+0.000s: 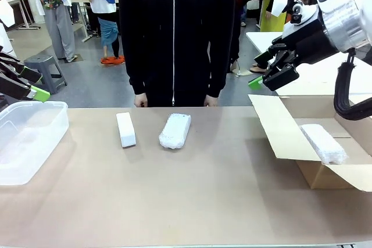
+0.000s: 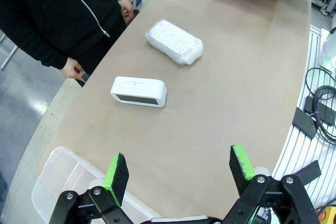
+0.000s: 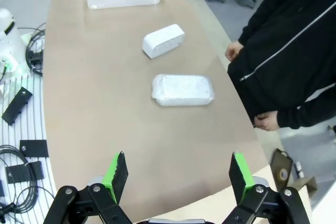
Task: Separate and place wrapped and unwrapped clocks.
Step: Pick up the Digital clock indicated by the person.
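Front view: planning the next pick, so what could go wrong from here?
The bare clock and wrapped clock lie close together, so the open left pincer reaching for one might nudge the other. The person's hands hang just behind both clocks, so a reach could come near them.

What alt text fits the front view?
A plain white clock and a bubble-wrapped clock lie side by side on a table before a person in black. A second wrapped clock lies in an open cardboard box at right; a clear bin sits left.
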### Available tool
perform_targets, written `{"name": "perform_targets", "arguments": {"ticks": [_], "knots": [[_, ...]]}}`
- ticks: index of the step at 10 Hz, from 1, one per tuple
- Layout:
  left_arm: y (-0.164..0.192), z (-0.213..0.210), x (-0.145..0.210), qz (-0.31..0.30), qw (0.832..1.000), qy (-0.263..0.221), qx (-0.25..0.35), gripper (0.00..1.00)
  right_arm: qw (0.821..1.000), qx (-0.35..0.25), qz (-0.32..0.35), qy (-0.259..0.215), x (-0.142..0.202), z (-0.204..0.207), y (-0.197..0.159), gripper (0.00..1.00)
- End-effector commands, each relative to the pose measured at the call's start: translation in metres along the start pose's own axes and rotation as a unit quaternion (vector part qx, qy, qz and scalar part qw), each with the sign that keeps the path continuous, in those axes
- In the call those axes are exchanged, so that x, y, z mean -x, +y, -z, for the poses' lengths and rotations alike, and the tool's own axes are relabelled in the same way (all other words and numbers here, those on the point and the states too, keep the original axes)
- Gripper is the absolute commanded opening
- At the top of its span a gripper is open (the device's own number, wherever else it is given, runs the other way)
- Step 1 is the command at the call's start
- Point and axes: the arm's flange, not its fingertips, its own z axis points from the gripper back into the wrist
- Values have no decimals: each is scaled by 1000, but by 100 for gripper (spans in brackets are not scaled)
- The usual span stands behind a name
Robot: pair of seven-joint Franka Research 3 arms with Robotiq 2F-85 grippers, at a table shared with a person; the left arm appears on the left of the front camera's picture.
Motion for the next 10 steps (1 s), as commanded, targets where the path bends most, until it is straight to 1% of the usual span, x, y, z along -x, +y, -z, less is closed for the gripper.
{"name": "perform_targets", "arguments": {"ticks": [1,10], "knots": [[0,1,1,1,1000,-5,7,100,1000,0,-9,0,-2,-1,2,100],[0,1,1,1,1000,-5,7,100,1000,0,-9,0,-2,-1,2,100]]}}
